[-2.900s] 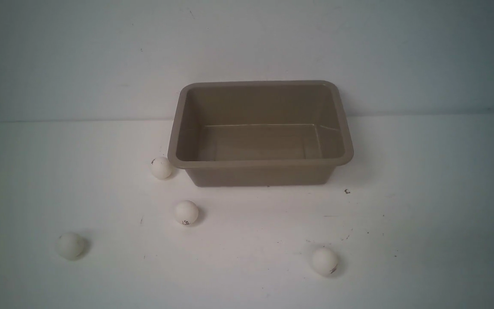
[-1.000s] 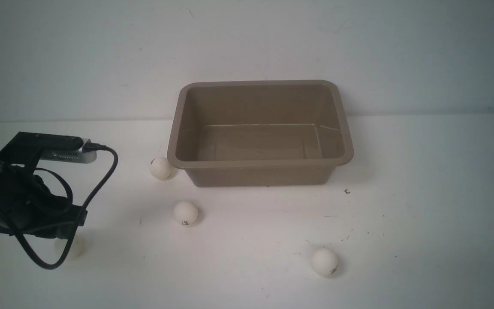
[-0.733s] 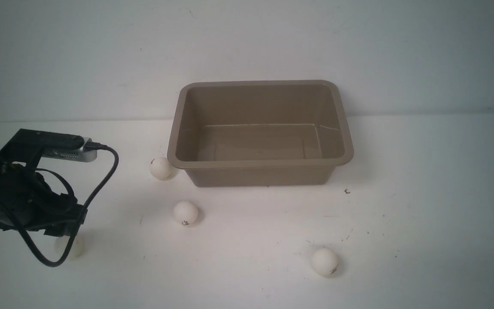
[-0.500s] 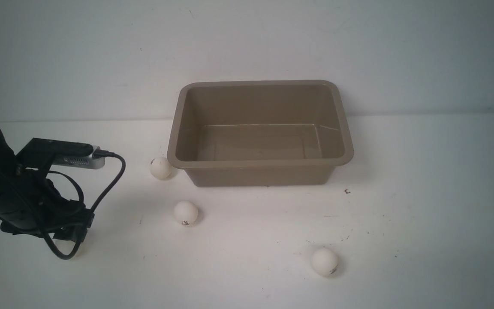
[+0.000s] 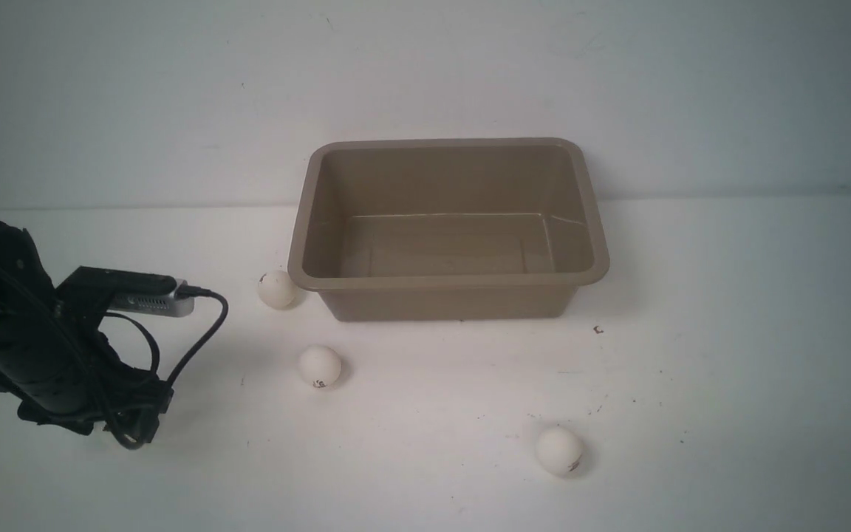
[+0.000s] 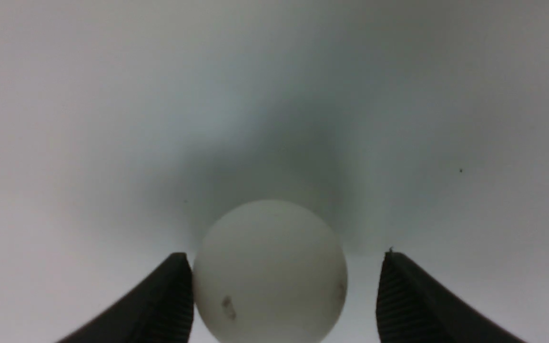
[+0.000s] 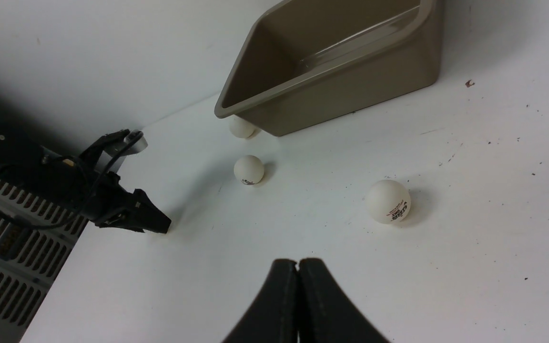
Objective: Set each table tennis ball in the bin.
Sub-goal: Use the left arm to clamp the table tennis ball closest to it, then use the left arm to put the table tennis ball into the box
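The bin stands toward the back of the counter, its flared rim overlapping the line where the counter meets the wall. Its open top faces up, and a wide stretch of counter lies between its front side and the near edge of the front view.

The left end effector is low over the counter on the left side, with its fingers spread around the first ball. One finger comes right up to the ball's side, though I cannot tell whether they touch; a visible gap separates the other finger from it. This ball is outside the bin, well apart from the bin's left edge.

The second ball sits just beside the bin's front left corner, close under the rim, leaving little room on that side. The third ball is in front of that corner, with open counter between it and the left arm. The fourth ball lies nearer the robot, toward the right, with broad room around it and the bin beyond.

The right end effector has its fingertips pressed together, apart from the fourth ball
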You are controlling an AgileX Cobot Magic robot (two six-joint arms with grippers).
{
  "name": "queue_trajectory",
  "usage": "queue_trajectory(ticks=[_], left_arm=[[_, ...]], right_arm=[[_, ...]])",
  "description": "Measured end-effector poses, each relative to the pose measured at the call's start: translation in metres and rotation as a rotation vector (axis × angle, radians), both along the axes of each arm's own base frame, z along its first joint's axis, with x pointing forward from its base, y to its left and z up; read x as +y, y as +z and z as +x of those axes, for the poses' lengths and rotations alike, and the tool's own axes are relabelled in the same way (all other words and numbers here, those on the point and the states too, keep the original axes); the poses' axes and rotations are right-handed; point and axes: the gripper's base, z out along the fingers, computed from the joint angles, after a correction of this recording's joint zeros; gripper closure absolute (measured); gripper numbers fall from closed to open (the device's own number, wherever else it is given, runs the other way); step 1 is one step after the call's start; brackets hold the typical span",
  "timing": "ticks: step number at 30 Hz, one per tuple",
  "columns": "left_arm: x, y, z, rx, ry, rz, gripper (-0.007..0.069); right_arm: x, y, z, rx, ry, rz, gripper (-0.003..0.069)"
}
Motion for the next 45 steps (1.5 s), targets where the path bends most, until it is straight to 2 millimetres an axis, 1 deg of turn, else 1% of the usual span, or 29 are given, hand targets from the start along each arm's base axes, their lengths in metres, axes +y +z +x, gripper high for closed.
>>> queue_trajectory(ticks=[2, 3, 4, 5, 7, 10, 11, 13, 14, 15, 16, 17, 18, 19, 21, 22, 23, 25, 27, 28, 29, 30, 31, 32, 36, 39, 42, 44, 45], left_arm=[[0.0, -0.004, 0.001, 0.011, -0.001, 0.001, 0.0194], [0.0, -0.005, 0.001, 0.01, -0.002, 0.002, 0.0216], [0.0, -0.005, 0.001, 0.008, -0.002, 0.003, 0.0261], [0.001, -0.005, 0.001, 0.004, -0.003, 0.005, 0.0274], [0.001, -0.002, 0.002, -0.012, -0.005, 0.009, 0.0272], [0.001, 0.015, 0.001, -0.069, -0.007, 0.016, 0.0272], [0.0, 0.024, 0.0, -0.097, -0.005, 0.016, 0.0272], [-0.005, 0.059, 0.001, -0.211, 0.001, -0.002, 0.0272], [-0.008, 0.072, 0.001, -0.254, 0.002, -0.01, 0.0272], [-0.015, 0.094, 0.003, -0.331, -0.013, -0.026, 0.0272], [-0.017, 0.096, 0.004, -0.338, -0.016, -0.029, 0.0272], [-0.024, 0.113, 0.005, -0.394, -0.038, -0.04, 0.0272], [-0.034, 0.131, 0.009, -0.452, -0.072, -0.052, 0.0272], [-0.055, 0.158, 0.016, -0.537, -0.135, -0.074, 0.0272], [-0.075, 0.171, 0.025, -0.57, -0.182, -0.097, 0.0272], [-0.091, 0.178, 0.033, -0.584, -0.216, -0.118, 0.0272], [-0.098, 0.179, 0.038, -0.585, -0.224, -0.128, 0.0272], [-0.119, 0.173, 0.056, -0.567, -0.245, -0.152, 0.0272], [-0.136, 0.159, 0.072, -0.528, -0.263, -0.159, 0.0272], [-0.147, 0.151, 0.082, -0.507, -0.288, -0.156, 0.0272], [-0.153, 0.142, 0.088, -0.486, -0.3, -0.152, 0.0272], [-0.163, 0.131, 0.096, -0.463, -0.332, -0.141, 0.0272], [-0.167, 0.129, 0.1, -0.458, -0.348, -0.137, 0.0272], [-0.172, 0.121, 0.105, -0.445, -0.367, -0.13, 0.0272], [-0.183, 0.113, 0.12, -0.453, -0.405, -0.123, 0.0272], [-0.184, 0.111, 0.125, -0.459, -0.409, -0.124, 0.0266], [-0.185, 0.113, 0.126, -0.468, -0.416, -0.125, 0.0188], [-0.185, 0.115, 0.126, -0.474, -0.422, -0.124, 0.0111], [-0.185, 0.117, 0.125, -0.478, -0.423, -0.124, 0.0092]], right_arm=[[0.0, 0.0, 0.0, 0.0, 0.003, 0.007, 0.0675], [0.001, 0.001, 0.0, 0.0, 0.006, 0.012, 0.0675], [0.001, 0.001, 0.0, -0.001, 0.009, 0.014, 0.0675], [0.001, 0.001, 0.0, -0.003, 0.011, 0.014, 0.0675], [0.001, 0.001, -0.001, -0.005, 0.015, 0.014, 0.0675], [0.001, 0.001, -0.001, -0.008, 0.016, 0.011, 0.0675], [0.001, 0.001, -0.001, -0.007, 0.016, 0.011, 0.0675], [0.002, 0.001, -0.001, -0.004, 0.02, 0.009, 0.0675], [0.002, 0.001, -0.001, -0.003, 0.021, 0.009, 0.0675], [0.002, 0.0, -0.001, 0.0, 0.023, 0.007, 0.0675], [0.002, 0.0, -0.001, 0.001, 0.024, 0.007, 0.0675], [0.002, 0.0, -0.001, 0.004, 0.027, 0.005, 0.0675], [0.002, 0.0, -0.002, 0.009, 0.031, 0.003, 0.0675], [0.003, -0.001, -0.002, 0.019, 0.038, -0.001, 0.0675], [0.003, -0.002, -0.003, 0.026, 0.046, -0.005, 0.0675], [0.003, -0.002, -0.003, 0.027, 0.048, -0.008, 0.0675], [0.003, -0.002, -0.003, 0.026, 0.048, -0.009, 0.0675], [0.003, -0.002, -0.003, 0.022, 0.05, -0.015, 0.0675], [0.003, -0.002, -0.003, 0.018, 0.053, -0.023, 0.0675], [0.003, -0.002, -0.003, 0.016, 0.054, -0.028, 0.0675], [0.003, -0.003, -0.003, 0.015, 0.055, -0.032, 0.0675], [0.003, -0.003, -0.003, 0.016, 0.056, -0.034, 0.0675], [0.003, -0.003, -0.003, 0.017, 0.057, -0.037, 0.0675], [0.003, -0.003, -0.003, 0.02, 0.059, -0.038, 0.0675], [0.004, -0.005, -0.004, 0.036, 0.071, -0.045, 0.0675], [0.004, -0.006, -0.005, 0.043, 0.076, -0.052, 0.0675], [0.003, -0.007, -0.005, 0.054, 0.075, -0.072, 0.0675], [0.002, -0.008, -0.005, 0.055, 0.066, -0.09, 0.0675], [0.002, -0.008, -0.005, 0.055, 0.064, -0.094, 0.0675]])
